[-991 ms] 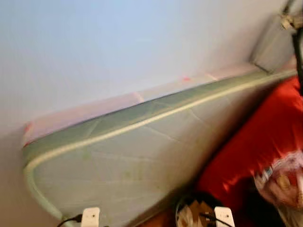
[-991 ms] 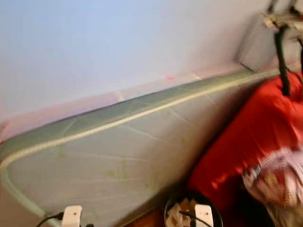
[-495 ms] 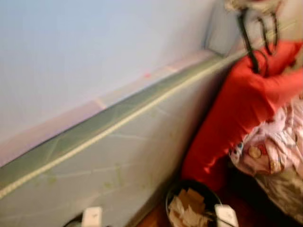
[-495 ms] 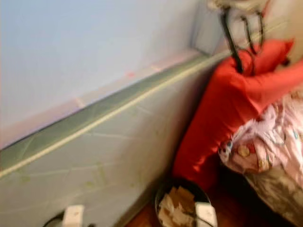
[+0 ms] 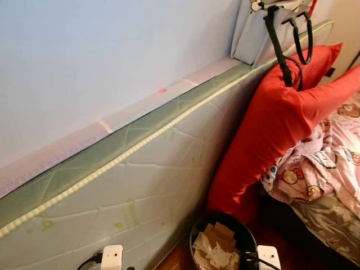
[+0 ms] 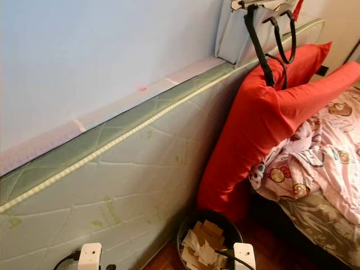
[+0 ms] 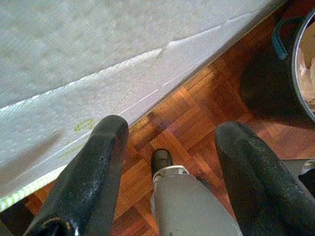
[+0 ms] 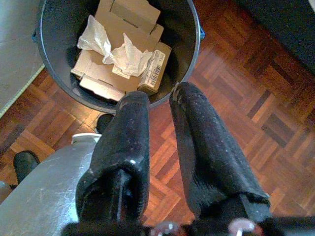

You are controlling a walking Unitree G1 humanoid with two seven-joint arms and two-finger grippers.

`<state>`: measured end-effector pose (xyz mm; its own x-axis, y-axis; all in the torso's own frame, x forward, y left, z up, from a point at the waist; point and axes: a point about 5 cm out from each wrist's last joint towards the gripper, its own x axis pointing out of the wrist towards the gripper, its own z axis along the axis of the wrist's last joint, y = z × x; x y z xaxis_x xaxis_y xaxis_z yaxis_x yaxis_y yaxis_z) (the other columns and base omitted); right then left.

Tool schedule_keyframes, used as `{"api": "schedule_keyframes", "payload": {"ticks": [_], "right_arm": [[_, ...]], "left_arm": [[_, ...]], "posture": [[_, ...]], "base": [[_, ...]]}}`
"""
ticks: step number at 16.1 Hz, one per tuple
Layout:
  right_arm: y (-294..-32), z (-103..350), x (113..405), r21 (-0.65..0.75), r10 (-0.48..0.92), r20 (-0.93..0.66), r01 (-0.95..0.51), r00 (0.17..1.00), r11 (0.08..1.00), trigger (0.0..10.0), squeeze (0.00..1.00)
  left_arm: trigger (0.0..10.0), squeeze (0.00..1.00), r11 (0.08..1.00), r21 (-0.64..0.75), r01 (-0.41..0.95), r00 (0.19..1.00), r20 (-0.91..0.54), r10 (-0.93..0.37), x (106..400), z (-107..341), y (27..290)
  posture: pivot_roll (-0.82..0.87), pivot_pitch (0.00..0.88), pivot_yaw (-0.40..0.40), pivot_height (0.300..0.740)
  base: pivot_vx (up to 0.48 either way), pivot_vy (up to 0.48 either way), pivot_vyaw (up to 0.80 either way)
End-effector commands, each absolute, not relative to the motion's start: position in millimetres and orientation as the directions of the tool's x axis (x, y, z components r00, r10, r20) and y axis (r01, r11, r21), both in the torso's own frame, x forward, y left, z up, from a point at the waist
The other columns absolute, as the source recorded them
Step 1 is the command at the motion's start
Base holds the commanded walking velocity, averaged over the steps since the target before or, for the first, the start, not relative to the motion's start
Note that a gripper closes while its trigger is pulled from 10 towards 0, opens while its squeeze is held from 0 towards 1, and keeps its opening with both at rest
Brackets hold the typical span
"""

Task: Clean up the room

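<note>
— Black, that bin [image 8: 118, 54]? Where does it sit?

— Black with a blue handle, yes. It stands on the parquet floor [image 8: 231, 98] just beyond the right gripper [image 8: 160, 105], whose two fingers hang close together with only a thin gap and nothing between them. Inside lie flattened cardboard pieces [image 8: 133, 29] and crumpled white paper [image 8: 115, 49].

— And the left gripper?

— The left gripper [image 7: 170, 135] hangs low over the same floor with its fingers spread wide apart, holding nothing. Just ahead of it runs the lower edge of a pale quilted mattress [image 5: 140, 185] stood on its side against the wall [image 5: 101, 50]; the bin's rim shows off to its side.

— What lies past the bin?

— A long red pillow [image 5: 270, 129] leans against the mattress, its lower end right behind the bin. Farther from the right gripper a pink cartoon-print blanket [image 5: 326, 163] is heaped on the bed [image 5: 326, 225]. Up above, a pale bag with black straps [image 5: 281, 39] hangs over the top of the mattress and the pillow.

— Anything closer?

— A robot foot [image 7: 161, 160] on the parquet, between the left gripper's fingers.
</note>
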<state>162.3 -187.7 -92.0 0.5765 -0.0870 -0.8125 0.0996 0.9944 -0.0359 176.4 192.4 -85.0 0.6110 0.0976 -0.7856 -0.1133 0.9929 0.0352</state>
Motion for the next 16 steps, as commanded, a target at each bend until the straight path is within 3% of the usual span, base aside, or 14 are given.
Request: {"api": "schedule_keyframes", "payload": {"ticks": [1, 7, 16], "right_arm": [[-181.7, -60.8, 227.7, 0.14, -0.025, -0.749, 0.195, 0.662, 0.971, 10.0, 0.0], [-181.4, -62.3, 225.6, 0.133, -0.018, -0.757, 0.18, 0.654, 0.975, 10.0, 0.0], [-179.6, -62.7, 224.9, 0.134, -0.015, -0.753, 0.176, 0.658, 0.975, 10.0, 0.0]], "left_arm": [[10.0, 0.0, 0.994, 0.034, -0.104, 0.656, -0.748, 0.095, 200.0, -71.3, 206.1], [10.0, 0.0, 0.995, 0.034, -0.098, 0.653, -0.752, 0.09, 197.9, -72.4, 206.2], [10.0, 0.0, 0.996, 0.04, -0.084, 0.648, -0.757, 0.085, 196.9, -72.8, 206.9]], "posture": [[0.04, 0.0, -0.024, 0.74], [0.03, 0.0, -0.019, 0.74], [0.02, 0.0, -0.007, 0.74]], "base": [[0.0, -0.48, 0.0], [0.0, -0.48, -0.58], [0.0, -0.48, 0.0]]}}
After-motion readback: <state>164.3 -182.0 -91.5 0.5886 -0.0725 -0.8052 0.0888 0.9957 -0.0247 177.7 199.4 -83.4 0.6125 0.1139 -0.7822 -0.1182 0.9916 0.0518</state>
